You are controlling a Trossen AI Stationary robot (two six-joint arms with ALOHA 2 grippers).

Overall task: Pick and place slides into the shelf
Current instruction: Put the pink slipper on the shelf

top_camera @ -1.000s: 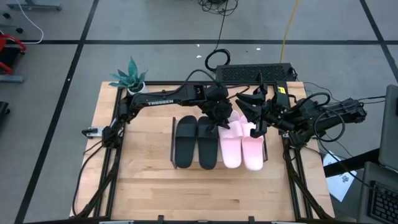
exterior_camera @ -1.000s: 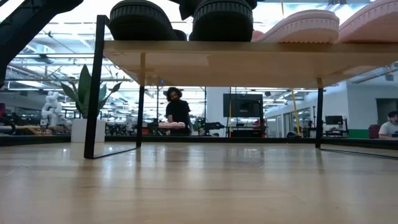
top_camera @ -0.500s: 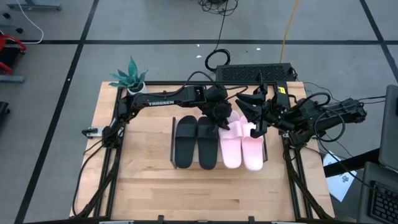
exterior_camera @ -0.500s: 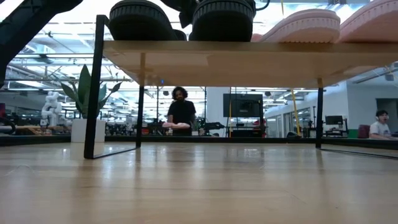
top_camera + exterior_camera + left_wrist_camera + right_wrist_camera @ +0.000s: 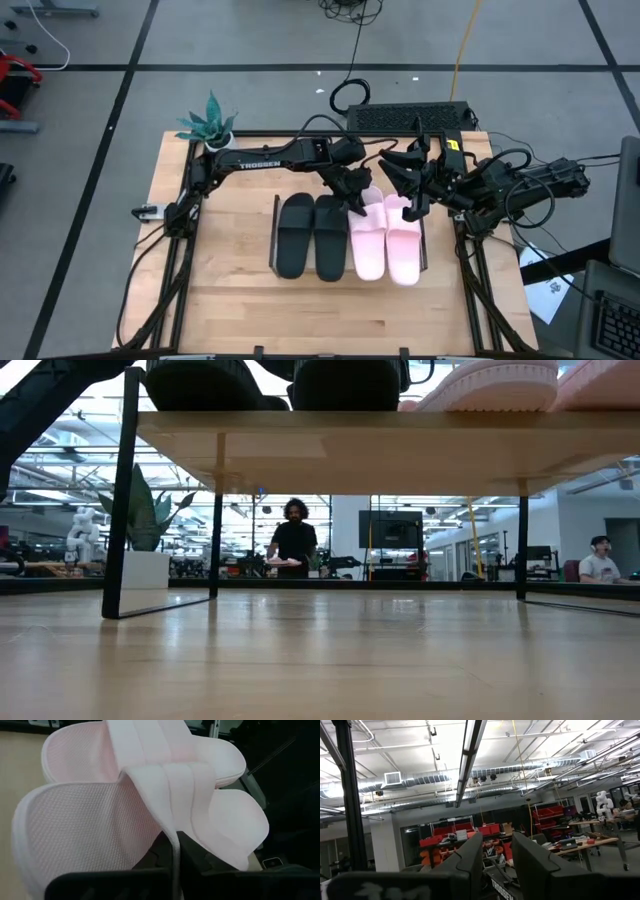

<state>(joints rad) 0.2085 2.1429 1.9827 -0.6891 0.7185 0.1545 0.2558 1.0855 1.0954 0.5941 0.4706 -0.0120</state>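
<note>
The low wooden-topped shelf (image 5: 424, 250) carrying four slides has slid nearer as the left gripper (image 5: 173, 851), pinching the inner pale pink slide's (image 5: 367, 238) strap, drags it.

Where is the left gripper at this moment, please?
In the high view the left gripper is at the back of the shelf, shut on the strap of the inner pink slide, beside the black pair.
</note>
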